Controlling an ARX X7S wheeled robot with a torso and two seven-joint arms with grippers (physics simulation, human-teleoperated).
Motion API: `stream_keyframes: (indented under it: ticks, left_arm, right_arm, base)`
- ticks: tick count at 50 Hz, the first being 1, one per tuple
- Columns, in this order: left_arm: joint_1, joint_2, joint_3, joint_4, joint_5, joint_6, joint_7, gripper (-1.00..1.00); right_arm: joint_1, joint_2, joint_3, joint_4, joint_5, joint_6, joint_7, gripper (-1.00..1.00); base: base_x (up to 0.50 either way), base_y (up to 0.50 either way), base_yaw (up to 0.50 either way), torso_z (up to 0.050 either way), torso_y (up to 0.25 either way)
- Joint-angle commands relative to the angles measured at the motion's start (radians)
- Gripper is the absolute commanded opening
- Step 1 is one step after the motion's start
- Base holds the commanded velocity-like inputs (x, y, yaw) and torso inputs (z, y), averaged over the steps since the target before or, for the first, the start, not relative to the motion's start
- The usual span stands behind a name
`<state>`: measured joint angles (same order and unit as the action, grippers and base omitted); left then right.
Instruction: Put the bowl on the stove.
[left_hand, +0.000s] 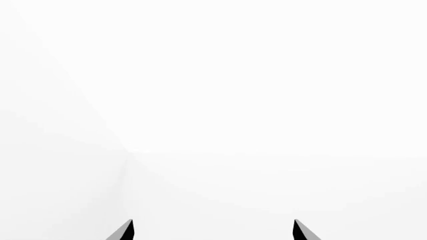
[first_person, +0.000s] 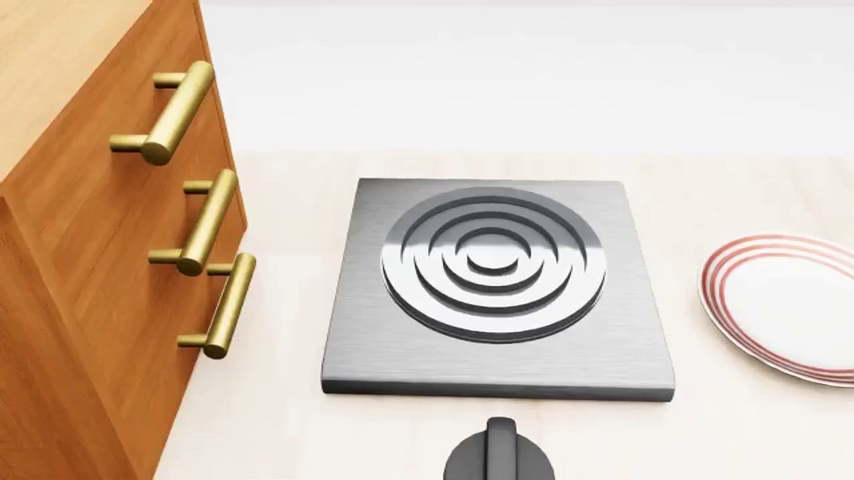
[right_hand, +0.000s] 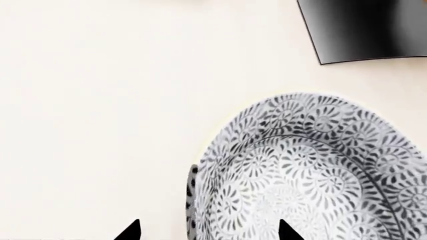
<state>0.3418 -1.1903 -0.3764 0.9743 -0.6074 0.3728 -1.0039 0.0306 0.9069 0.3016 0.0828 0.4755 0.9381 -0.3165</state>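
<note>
Right end effector (right_hand: 207, 231), fingertips spread, straddling the bowl (right_hand: 307, 170) rim: close squarely before lifting toward the stove (first_person: 497, 290). Left end effector (left_hand: 213, 231) likewise spread, idle.

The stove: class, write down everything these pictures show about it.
The stove is a flat, square slab of brushed grey metal with slightly rounded corners. One round burner of raised concentric rings sits in its middle, nothing on it. It lies flat on the pale counter, apart from the wooden drawers, the red-ringed plate and the black knob. The right wrist view shows a dark, glossy corner, probably its edge.
</note>
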Motion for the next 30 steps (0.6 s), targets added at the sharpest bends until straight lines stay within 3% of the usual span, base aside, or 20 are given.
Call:
stream_keyframes:
  ticks: [1, 6, 7, 22, 30]
  left_arm:
    - [0.004, 0.009, -0.008, -0.001, -0.002, -0.001, 0.007, 1.00]
    - [0.002, 0.010, -0.008, 0.000, -0.003, -0.004, 0.008, 1.00]
    - [0.003, 0.011, -0.009, -0.001, -0.004, -0.003, 0.009, 1.00]
    - [0.005, 0.018, -0.018, 0.001, -0.008, -0.006, 0.016, 1.00]
    - [-0.002, 0.020, -0.007, -0.003, -0.008, -0.005, 0.016, 1.00]
  right_arm:
    - [-0.024, -0.034, -0.018, 0.040, 0.031, -0.006, 0.012, 1.00]
    - [-0.046, -0.037, -0.006, 0.035, 0.025, -0.025, 0.015, 1.00]
    - [-0.038, -0.044, 0.011, 0.045, 0.017, -0.042, 0.035, -1.00]
    - [-0.060, 0.006, 0.021, -0.020, 0.027, -0.019, 0.016, -1.00]
    - [0.019, 0.063, 0.005, -0.070, 0.052, 0.033, 0.001, -1.00]
  base:
    - [0.00, 0.00, 0.00, 0.000, 0.000]
    - [0.00, 0.00, 0.00, 0.000, 0.000]
    - [0.00, 0.00, 0.00, 0.000, 0.000]
    - [0.00, 0.00, 0.00, -0.001, 0.000]
    - [0.00, 0.00, 0.00, 0.000, 0.000]
